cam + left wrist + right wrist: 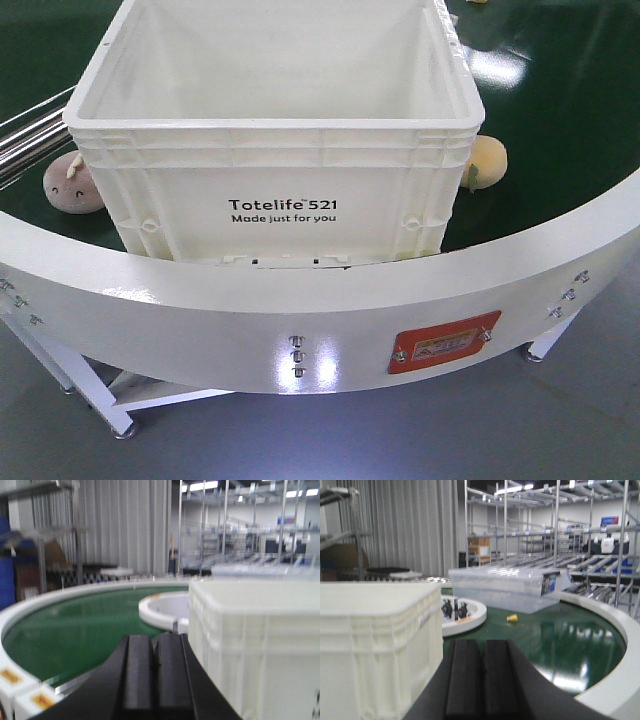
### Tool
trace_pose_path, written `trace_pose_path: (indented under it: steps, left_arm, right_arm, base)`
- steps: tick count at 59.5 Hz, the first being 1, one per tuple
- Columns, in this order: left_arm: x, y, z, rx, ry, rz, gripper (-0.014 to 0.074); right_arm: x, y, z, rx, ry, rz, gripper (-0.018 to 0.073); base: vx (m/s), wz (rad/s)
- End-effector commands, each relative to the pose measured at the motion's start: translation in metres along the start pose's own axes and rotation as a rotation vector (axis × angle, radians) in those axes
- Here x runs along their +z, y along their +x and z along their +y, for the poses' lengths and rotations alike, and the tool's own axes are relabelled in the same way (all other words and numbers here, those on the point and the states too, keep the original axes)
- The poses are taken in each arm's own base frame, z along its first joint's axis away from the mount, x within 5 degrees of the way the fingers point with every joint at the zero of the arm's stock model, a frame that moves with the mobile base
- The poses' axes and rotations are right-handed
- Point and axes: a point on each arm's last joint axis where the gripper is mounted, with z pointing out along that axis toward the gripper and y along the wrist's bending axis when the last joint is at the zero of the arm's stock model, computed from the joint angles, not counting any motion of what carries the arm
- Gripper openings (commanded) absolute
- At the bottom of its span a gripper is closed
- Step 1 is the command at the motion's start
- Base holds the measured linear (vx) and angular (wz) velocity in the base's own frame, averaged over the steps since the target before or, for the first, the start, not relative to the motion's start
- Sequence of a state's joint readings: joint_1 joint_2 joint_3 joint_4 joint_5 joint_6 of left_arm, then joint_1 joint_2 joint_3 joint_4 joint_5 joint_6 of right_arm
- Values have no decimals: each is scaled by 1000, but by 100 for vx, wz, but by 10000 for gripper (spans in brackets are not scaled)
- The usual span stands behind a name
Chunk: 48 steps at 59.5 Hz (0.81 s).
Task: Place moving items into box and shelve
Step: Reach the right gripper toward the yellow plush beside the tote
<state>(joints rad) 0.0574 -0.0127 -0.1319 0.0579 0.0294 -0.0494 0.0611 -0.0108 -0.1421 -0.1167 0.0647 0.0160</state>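
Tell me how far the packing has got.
Done: nothing; the white crate shows an empty interior where visible. In hand: nothing; the left gripper and right gripper are shut, empty, beside the crate. Left: the pinkish plush and orange plush lie on the green belt, one each side of the crate; load both, then shelve it.

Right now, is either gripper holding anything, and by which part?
Nothing held. Left gripper and right gripper: jaws shut, empty. Pinkish plush toy and orange-yellow plush toy lie on the green conveyor beside the Totelife crate.
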Motion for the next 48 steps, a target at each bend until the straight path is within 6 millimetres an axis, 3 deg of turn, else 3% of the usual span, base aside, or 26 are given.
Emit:
trace_pose_path:
  steps: [1,10,19,38,48]
  left_arm:
    - [-4,-45,0,-13,1,-136,-22]
    - [5,-82,2,-14,-9,-8,-22]
    - [24,-93,3,-14,-20,217,-22]
    - [50,-59,3,-18,-29,599,-22]
    - [53,-58,3,-16,-29,607,-22]
  right_arm:
    - [-1,-38,-4,-21,9,-86,-15]
    - [11,-71,-8,-22,14,-20,-15]
    - [31,-82,-11,-23,14,154,-15]
    - [77,-43,-8,-26,-11,566,-15]
    - [94,-26,-6,-30,-23,673,-11]
  base:
    - [0,0]
    - [0,0]
    - [0,0]
    - [0,0]
    - [0,0]
